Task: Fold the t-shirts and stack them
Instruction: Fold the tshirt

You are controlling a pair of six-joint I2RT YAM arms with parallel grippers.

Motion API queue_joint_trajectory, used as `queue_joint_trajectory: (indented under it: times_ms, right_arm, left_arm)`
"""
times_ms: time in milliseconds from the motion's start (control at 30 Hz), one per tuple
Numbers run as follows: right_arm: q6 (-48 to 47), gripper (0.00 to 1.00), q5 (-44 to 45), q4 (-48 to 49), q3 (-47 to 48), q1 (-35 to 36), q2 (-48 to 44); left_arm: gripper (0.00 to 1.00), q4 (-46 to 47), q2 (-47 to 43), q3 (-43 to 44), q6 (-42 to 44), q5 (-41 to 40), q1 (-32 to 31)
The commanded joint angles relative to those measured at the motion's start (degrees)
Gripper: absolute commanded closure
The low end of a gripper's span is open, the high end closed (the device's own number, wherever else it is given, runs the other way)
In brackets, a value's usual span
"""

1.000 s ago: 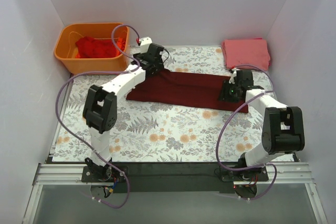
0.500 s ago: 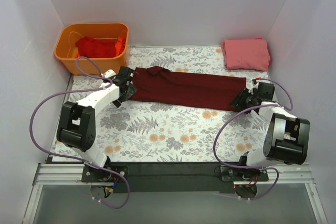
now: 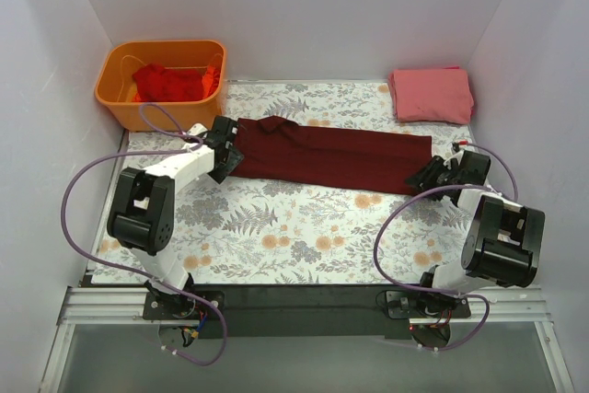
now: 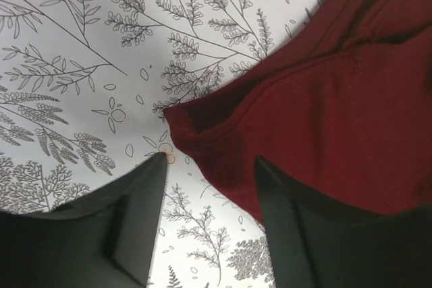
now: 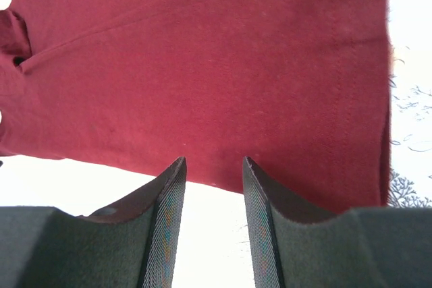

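progress check: prob about a third in imo. one pink shirt (image 3: 431,94) is already folded flat at the far right corner of the surface (image 3: 304,227), so the stack's started. the maroon shirt (image 3: 327,156) is mid-fold: it lies as a long narrow band across the middle of the surface, sides tucked in, not yet doubled over end to end. red/orange shirts (image 3: 166,82) sit bunched in the orange bin (image 3: 120,109) far left, untouched afaict.

left tool (image 3: 226,151) is at the band's left end and right tool (image 3: 429,173) at its right end, both low on the surface. wrist views show both w/ fingers apart and nothing pinched. the left one gapes wider, the right one's fairly narrow, w/ the hem just past its tips.

cloth looks soft and matte, w/ a few wrinkles near the left end and a stitched hem on the right. can't see a label.
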Motion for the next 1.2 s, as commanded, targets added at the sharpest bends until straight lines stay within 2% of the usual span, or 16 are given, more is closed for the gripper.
queue_joint_trajectory:
  times_ms: [0, 33, 100, 133, 233, 433, 667, 767, 800, 900, 933, 1033, 1067, 1133, 1167]
  right_arm:
    - [1.34, 0.55, -2.7, 3.37, -1.47, -2.57, 0.93]
    - [1.43, 0.55, -2.97, 3.37, -1.73, -3.28, 1.55]
    - [1.96, 0.55, -2.97, 4.07, -2.96, -5.73, 2.08]
    - [2.13, 0.55, -3.06, 4.51, -3.4, -6.53, 2.52]
    - [3.27, 0.56, -3.67, 6.45, -4.99, -9.52, 4.53]
    - [5.56, 0.58, -5.34, 6.1, -7.97, -14.27, 6.57]
    - [3.37, 0.58, -3.86, -3.99, -10.44, -16.12, -1.86]
    - [2.14, 0.57, -2.97, -8.83, -11.05, -15.94, -7.92]
    - [1.96, 0.57, -2.88, -9.45, -11.05, -15.85, -10.9]
    - [2.22, 0.54, -1.22, -9.99, -11.4, -12.7, -16.88]
    - [2.39, 0.53, -0.78, -9.64, -11.32, -11.21, -18.3]
    - [1.26, 0.49, 0.63, -7.97, -8.25, -2.78, -21.65]
    - [0.56, 0.49, 1.85, -7.53, -5.37, 2.81, -21.91]
    - [-2.34, 0.49, 2.48, -6.04, -2.28, 8.55, -20.17]
    - [-3.57, 0.49, 3.26, -5.77, -0.18, 13.89, -19.03]
  left_arm:
    - [0.52, 1.63, 0.53, -0.07, -0.93, -1.93, 0.07]
    - [0.63, 1.98, 0.62, -0.51, -0.85, -2.38, 0.07]
    - [0.73, 2.07, 0.88, -1.91, -0.67, -2.56, 0.42]
    - [0.82, 1.98, 0.8, -2.53, -0.67, -2.56, 0.6]
    - [0.93, 2.16, 0.27, -5.24, -1.11, -2.04, 1.21]
    - [0.97, 0.76, -6.22, -12.98, -3.13, 1.04, 3.5]
    - [0.96, -6.27, -23.25, -25.1, -6.9, 5.26, 5.17]
    - [0.9, -8.21, -28.89, -28.71, -8.05, 9.04, 5.17]
    - [0.81, -8.99, -30.3, -29.25, -8.4, 10.0, 5.17]
    - [0.66, -11.1, -34.17, -29.78, -8.58, 9.49, 5.17]
    - [0.55, -11.72, -35.06, -29.26, -7.97, 8.87, 5.17]
    - [0.43, -13.48, -38.3, -26.19, -4.56, 5.46, 5.17]
    - [0.41, -13.31, -38.84, -25.22, -2.8, 4.83, 5.17]
    - [0.39, -11.3, -38.58, -22.07, 2.2, 5.0, 5.17]
    - [0.35, -10.42, -38.06, -21.0, 3.97, 6.05, 5.08]
